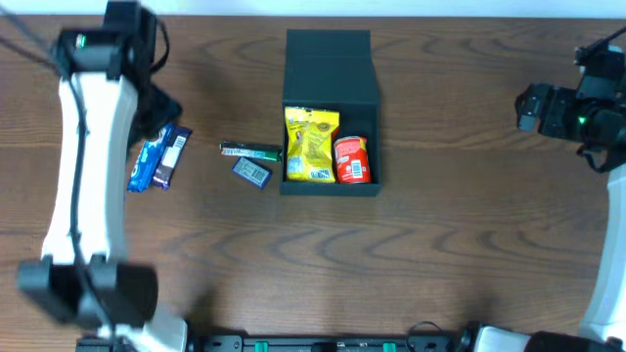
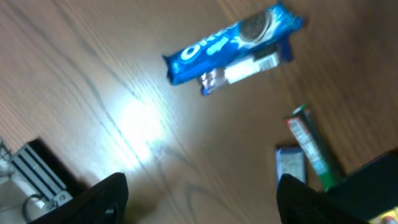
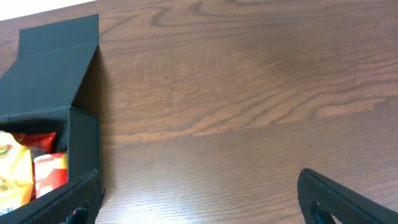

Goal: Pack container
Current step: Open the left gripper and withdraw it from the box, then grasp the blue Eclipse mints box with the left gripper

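At the far left of the table, we've got the left gripper point(image 2: 202, 188) hanging over bare wood, fingers spread wide with nothing between them. Close by lie the blue Oreo packet point(image 2: 233, 40) and a dark-wrapped bar point(image 2: 245, 70), pressed together side by side. Moving right, we see a slim green packet point(image 2: 314, 149) and a small blue packet point(image 2: 290, 163) just beside each other, near the left wall of the container point(image 1: 331, 68). Over on the far right, the right gripper point(image 3: 200, 180) is spread wide too, empty, hovering above the table point(image 3: 249, 93) well apart from the container. The container itself is black and sits mid-table toward the far side, with its lid flap thrown open toward the far edge. Inside we spot a yellow snack bag point(image 1: 311, 145) on the left and a red snack pack point(image 1: 352, 159) on the right, side by side.
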Available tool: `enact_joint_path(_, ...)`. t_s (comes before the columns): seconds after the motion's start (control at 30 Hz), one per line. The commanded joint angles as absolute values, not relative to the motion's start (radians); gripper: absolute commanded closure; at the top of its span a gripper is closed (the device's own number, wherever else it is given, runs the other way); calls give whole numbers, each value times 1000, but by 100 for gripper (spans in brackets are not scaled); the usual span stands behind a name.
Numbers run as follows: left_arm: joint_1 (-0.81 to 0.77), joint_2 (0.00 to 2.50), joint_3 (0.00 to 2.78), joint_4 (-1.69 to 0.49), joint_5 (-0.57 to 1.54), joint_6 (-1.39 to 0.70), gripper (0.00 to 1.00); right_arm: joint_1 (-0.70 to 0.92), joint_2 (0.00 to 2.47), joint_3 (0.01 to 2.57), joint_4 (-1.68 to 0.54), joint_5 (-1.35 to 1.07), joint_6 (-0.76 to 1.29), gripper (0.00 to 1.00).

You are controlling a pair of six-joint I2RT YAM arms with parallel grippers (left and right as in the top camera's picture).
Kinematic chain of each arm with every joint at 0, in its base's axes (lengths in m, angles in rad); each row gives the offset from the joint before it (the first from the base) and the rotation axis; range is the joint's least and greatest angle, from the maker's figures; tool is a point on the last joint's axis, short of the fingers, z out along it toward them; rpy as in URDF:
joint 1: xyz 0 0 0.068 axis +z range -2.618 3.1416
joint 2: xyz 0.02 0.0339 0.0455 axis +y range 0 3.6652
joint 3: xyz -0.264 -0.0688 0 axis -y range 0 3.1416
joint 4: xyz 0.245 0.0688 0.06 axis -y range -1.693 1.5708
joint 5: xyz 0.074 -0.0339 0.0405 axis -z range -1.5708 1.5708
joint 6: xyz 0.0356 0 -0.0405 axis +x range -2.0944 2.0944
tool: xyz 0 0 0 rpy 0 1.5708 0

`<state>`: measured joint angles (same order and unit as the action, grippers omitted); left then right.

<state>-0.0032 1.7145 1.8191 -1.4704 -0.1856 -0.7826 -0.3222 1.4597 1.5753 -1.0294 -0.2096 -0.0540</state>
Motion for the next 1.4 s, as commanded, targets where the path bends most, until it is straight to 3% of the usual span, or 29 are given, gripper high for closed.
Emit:
enact_joint_path(0.0, -26, 1603, 1594, -1394, -179, -809, 23, -330, 1459, 1579, -1032, -218, -42, 1)
enact_joint_path(0.2, -102, 1599, 1323, -1176, 69, -1119, 30, -329, 1459, 1540, -1032, -218, -41, 1)
enact_joint_path(0.43, -275, 1649, 1220, -952, 70, -1631, 30, -329, 1459, 1528, -1040, -218, -42, 1)
enact_joint_path(0.53, -348, 1702, 1220, -852, 33, -1737, 31, -329, 1459, 1528, -1040, -218, -42, 1)
enact_joint_path(0.8, -377, 1842, 1220, -750, 11, -1771, 35, -329, 1459, 1528, -1040, -218, -42, 1)
enact_joint_path(1.07, -367, 1879, 1220, -652, -65, -1534, 35, -329, 1459, 1528, -1034, -242, -42, 1)
enact_joint_path(1.37, -345, 1882, 1220, -665, -85, -1410, 35, -329, 1459, 1528, -1036, -244, -42, 1)
